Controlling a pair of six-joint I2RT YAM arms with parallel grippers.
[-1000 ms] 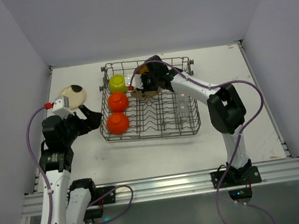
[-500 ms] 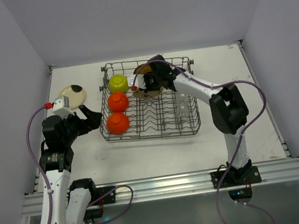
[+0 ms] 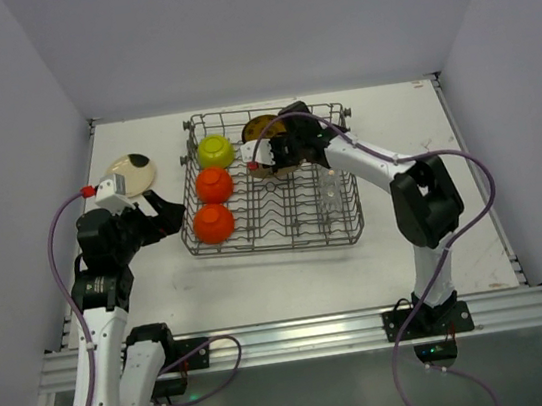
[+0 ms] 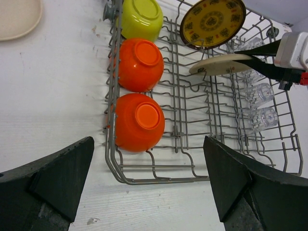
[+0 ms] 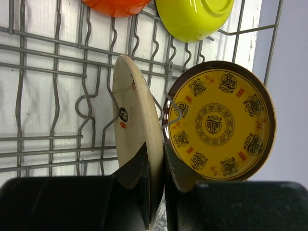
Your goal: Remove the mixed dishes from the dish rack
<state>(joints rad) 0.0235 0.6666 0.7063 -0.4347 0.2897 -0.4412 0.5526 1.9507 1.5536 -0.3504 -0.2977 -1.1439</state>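
The grey wire dish rack (image 3: pixel 275 246) holds a yellow-green bowl (image 3: pixel 214 150), two orange bowls (image 3: pixel 214 184) (image 3: pixel 214 223) and clear glasses (image 3: pixel 330 195). My right gripper (image 5: pixel 156 163) is shut on the rim of a cream-backed plate (image 5: pixel 134 120), which stands on edge among the tines. A patterned plate (image 5: pixel 219 122) stands just behind it at the rack's far side. A third plate (image 3: pixel 130 174) lies cream side up on the table left of the rack. My left gripper (image 4: pixel 148 139) is open and empty, hovering left of the rack near the front orange bowl (image 4: pixel 139 121).
The rack's near left corner (image 4: pixel 115 173) lies between my left fingers in the left wrist view. Upright tines (image 5: pixel 48 48) surround the held plate. The right arm (image 3: pixel 377 163) reaches across the rack's far right part. Walls close in the table on three sides.
My right gripper has shifted a little to the right with the plate in it, and the patterned plate behind now shows more. The left arm has not moved.
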